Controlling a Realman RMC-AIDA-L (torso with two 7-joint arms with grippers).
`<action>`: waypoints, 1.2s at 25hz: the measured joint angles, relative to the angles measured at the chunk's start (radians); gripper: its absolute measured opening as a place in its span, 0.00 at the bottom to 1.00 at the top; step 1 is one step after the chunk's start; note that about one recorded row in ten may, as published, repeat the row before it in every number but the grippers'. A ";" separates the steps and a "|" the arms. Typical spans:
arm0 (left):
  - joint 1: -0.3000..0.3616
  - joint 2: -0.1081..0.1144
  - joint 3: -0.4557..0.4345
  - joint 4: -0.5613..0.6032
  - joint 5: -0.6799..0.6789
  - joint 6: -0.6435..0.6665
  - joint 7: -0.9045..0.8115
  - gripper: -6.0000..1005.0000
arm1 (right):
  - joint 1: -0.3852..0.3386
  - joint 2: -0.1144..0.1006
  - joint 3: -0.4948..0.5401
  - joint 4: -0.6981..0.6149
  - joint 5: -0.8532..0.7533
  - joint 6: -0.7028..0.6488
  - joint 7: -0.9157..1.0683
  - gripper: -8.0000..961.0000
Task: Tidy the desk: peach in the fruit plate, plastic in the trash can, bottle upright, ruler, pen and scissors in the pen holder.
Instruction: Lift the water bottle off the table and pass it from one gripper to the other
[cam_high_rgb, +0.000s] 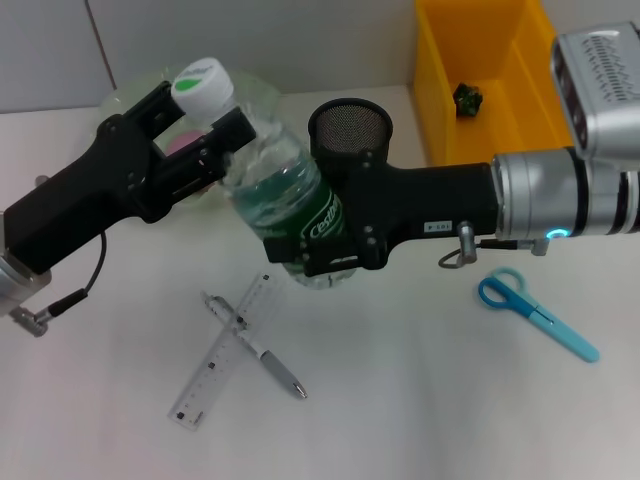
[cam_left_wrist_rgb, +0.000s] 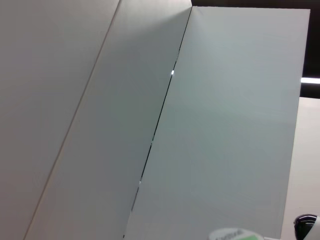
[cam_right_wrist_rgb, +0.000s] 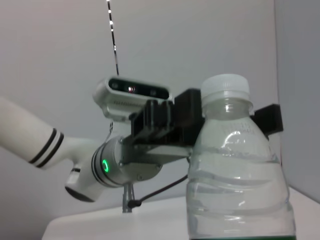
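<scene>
The bottle (cam_high_rgb: 285, 195) stands nearly upright over the desk (cam_high_rgb: 420, 400), with its white, green-topped cap (cam_high_rgb: 203, 85) up. My left gripper (cam_high_rgb: 200, 118) is open around its neck just under the cap. My right gripper (cam_high_rgb: 300, 220) is shut on its labelled body. The right wrist view shows the bottle (cam_right_wrist_rgb: 235, 165) with the left gripper's fingers (cam_right_wrist_rgb: 187, 115) at its shoulder. The pen holder (cam_high_rgb: 350, 125) stands right behind the bottle. The ruler (cam_high_rgb: 225, 352) lies crossed with the pen (cam_high_rgb: 262, 352). The scissors (cam_high_rgb: 535, 312) lie at the right. The peach (cam_high_rgb: 183, 140) shows in the fruit plate (cam_high_rgb: 125, 100), mostly hidden.
The yellow trash can (cam_high_rgb: 440, 90) stands at the back right with a dark crumpled piece (cam_high_rgb: 467, 98) inside. The left wrist view shows wall panels and the bottle cap's edge (cam_left_wrist_rgb: 232, 234). My right arm (cam_high_rgb: 560, 195) stretches across above the scissors.
</scene>
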 joint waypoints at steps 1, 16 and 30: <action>0.000 0.000 0.000 0.000 0.000 0.000 0.000 0.82 | 0.001 0.000 -0.006 0.000 0.000 0.005 0.000 0.83; -0.011 0.001 0.001 -0.008 0.006 -0.002 0.000 0.82 | 0.001 0.000 -0.015 0.002 0.000 0.023 0.000 0.83; -0.014 0.000 0.008 -0.008 0.006 -0.007 0.001 0.79 | 0.000 0.000 -0.015 0.002 0.000 0.015 0.000 0.83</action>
